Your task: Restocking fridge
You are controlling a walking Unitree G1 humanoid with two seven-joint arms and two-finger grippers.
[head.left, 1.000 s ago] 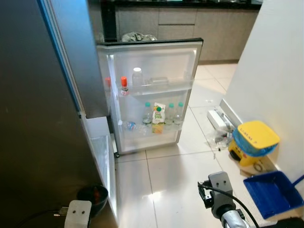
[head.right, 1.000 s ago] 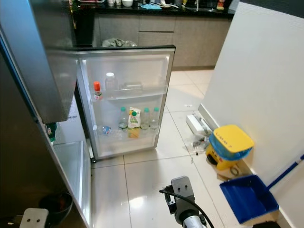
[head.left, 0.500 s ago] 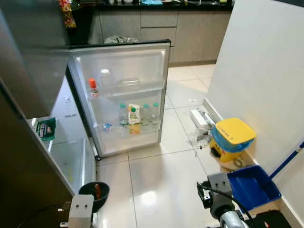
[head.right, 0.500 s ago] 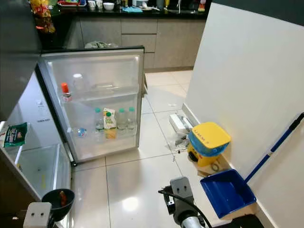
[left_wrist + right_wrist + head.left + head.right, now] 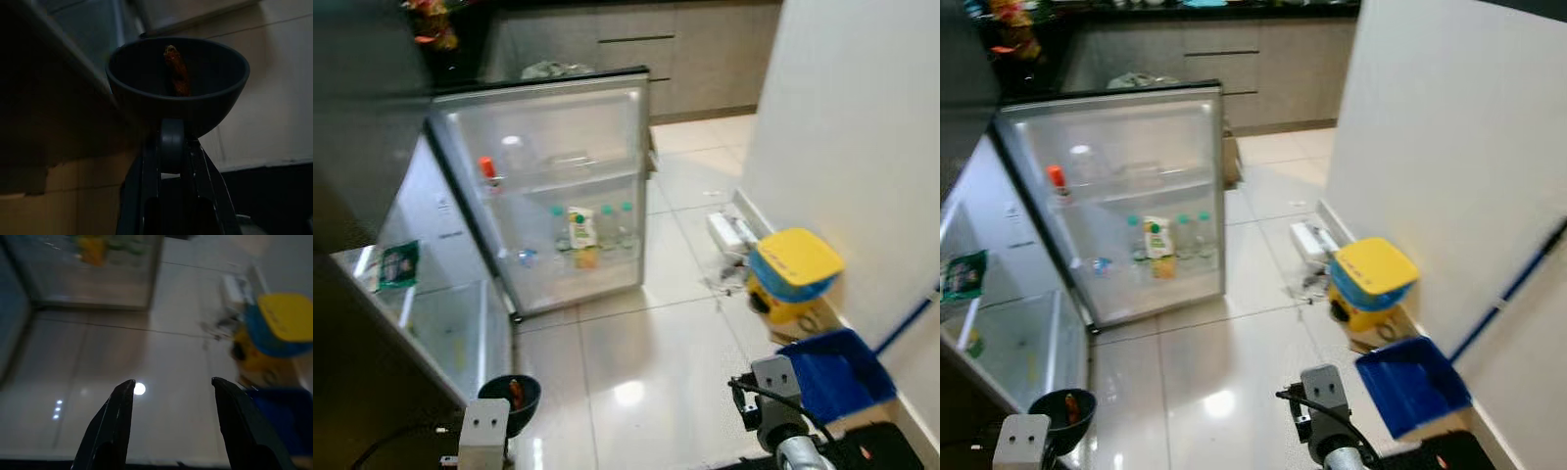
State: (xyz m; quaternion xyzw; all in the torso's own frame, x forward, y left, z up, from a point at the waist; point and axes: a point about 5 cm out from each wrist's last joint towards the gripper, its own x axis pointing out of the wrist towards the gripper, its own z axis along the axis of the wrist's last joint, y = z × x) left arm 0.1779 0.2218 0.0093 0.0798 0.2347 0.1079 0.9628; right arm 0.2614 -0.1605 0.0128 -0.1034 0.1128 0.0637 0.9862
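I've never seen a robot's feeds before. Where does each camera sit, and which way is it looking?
Left eye view: on the head, looking down at the open fridge door and floor; both wrists show.
Right eye view: same head, same scene; both share the yellow-lidded container and blue dustpan.
Left wrist view: along the left hand, which grips a dark bowl.
Right wrist view: along the open right hand, over floor tiles; shares the yellow-lidded container.
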